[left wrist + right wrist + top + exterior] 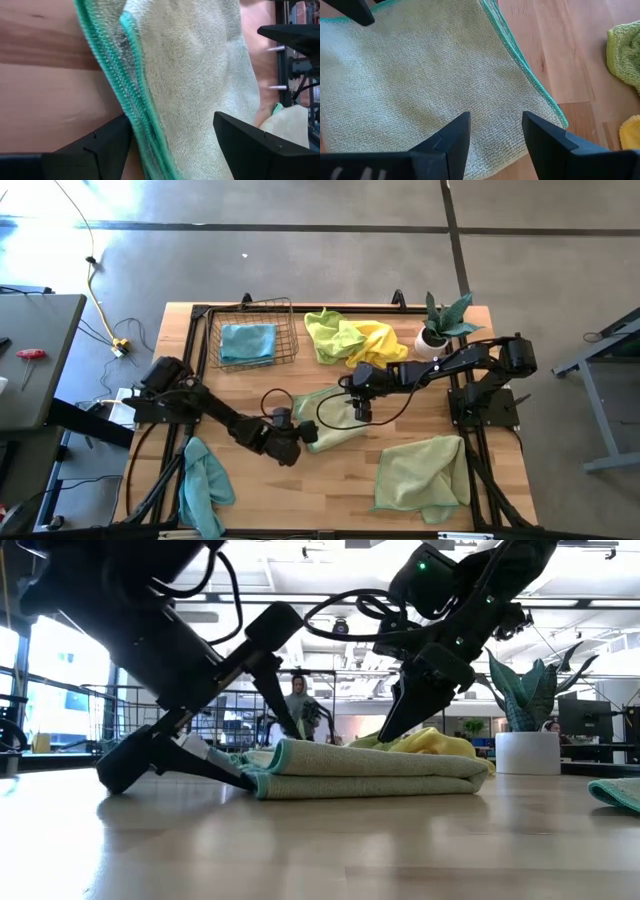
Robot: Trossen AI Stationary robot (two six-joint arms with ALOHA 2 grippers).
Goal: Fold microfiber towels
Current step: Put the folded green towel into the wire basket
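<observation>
Two arms meet over the folded sage towel (330,425) at table centre in the high view: left gripper (296,442) at its near-left edge, right gripper (361,410) above its right side. Teal towel (247,342) lies in the wire basket (289,330). Low view: the folded towel lies flat, the left fingers (215,762) at its edge. Left wrist view: jaws spread, the towel's teal hem between them, ungripped. Right wrist view: fingers (454,137) parted just above the cloth, holding nothing.
</observation>
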